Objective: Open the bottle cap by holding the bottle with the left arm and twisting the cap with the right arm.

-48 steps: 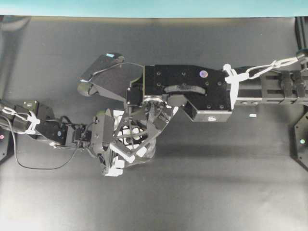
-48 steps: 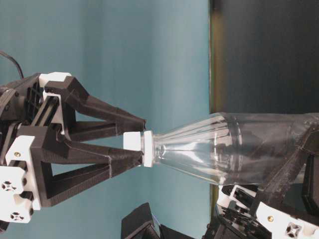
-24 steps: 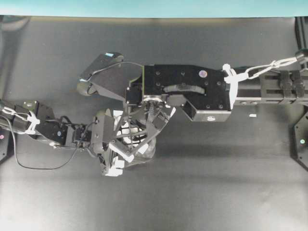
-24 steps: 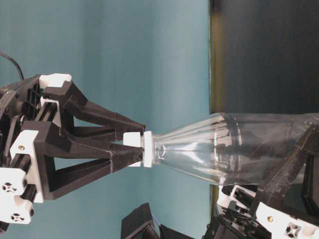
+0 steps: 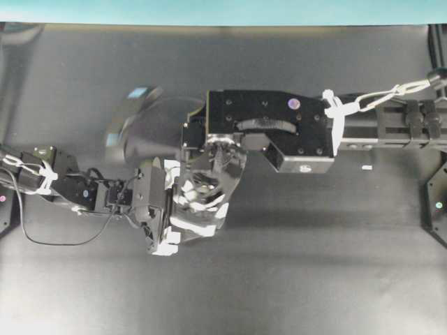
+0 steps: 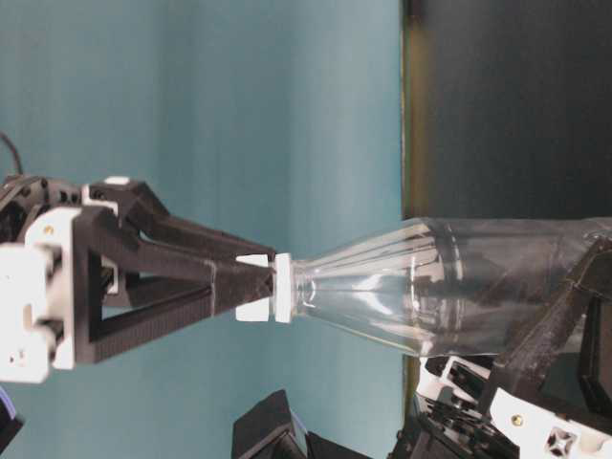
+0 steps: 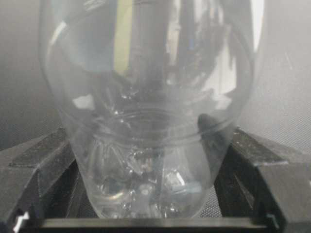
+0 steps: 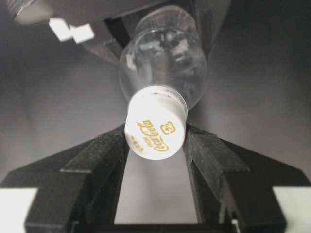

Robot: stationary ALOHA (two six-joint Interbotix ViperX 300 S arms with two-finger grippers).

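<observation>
White bottle cap [image 8: 155, 128] w/ gold script sits pinched btwn right hand [image 8: 155, 141] fingers. Clear bottle [image 6: 430, 287] stands upright on dark desk [image 5: 314, 265], body clamped low by left hand [image 7: 150, 194].

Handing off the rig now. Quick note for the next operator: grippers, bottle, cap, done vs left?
Left gripper: clamped on the lower body of the bottle, standing on the black table.
Right gripper: above it, fingers shut on the bottle cap.
Done: bottle held, cap gripped.
Cap sits on the neck in the table-level view; how far it is loosened cannot be told.
Left: twist until free, then lift the cap off.
</observation>
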